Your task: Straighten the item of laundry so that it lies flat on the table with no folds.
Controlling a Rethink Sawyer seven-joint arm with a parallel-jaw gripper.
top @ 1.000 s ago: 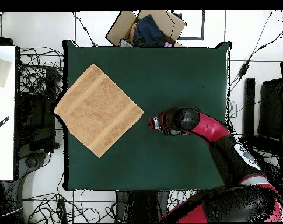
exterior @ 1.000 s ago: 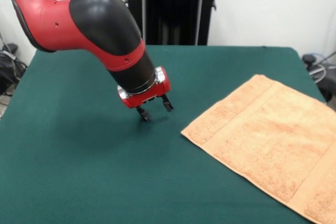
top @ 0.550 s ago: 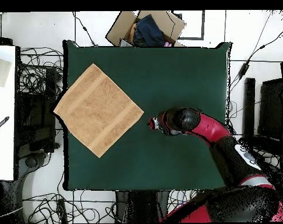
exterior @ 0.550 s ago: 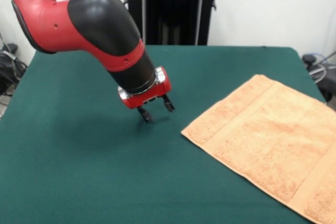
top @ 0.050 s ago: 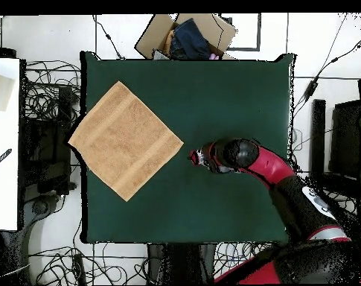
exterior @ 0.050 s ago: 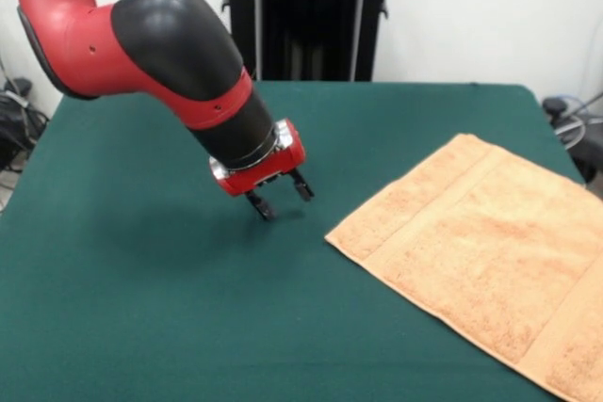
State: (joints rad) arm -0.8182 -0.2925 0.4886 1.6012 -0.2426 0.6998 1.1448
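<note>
The item of laundry (exterior @ 0.050 s ago: 490, 251) (top @ 0.050 s ago: 125, 139), a peach-orange terry towel, lies spread flat as a diamond on the table (exterior @ 0.050 s ago: 141, 270) (top @ 0.050 s ago: 228, 89). No folds show in it, and one corner reaches past the table's edge. A woven band runs near two opposite hems. My gripper (exterior @ 0.050 s ago: 281, 196) (top @ 0.050 s ago: 194, 157) hangs just above the green cloth, a short way from the towel's nearest corner. It is open and holds nothing. The red and black arm slants over the middle of the table.
A cardboard box (top @ 0.050 s ago: 187, 35) with dark cloth in it sits off the table's far edge in the overhead view. Cables (top @ 0.050 s ago: 49, 82) cover the floor around the table. A white surface (top @ 0.050 s ago: 3, 141) stands beside the towel's side.
The arm's upper part has shifted slightly. The gripper stays almost where it was, and the towel has not moved.
</note>
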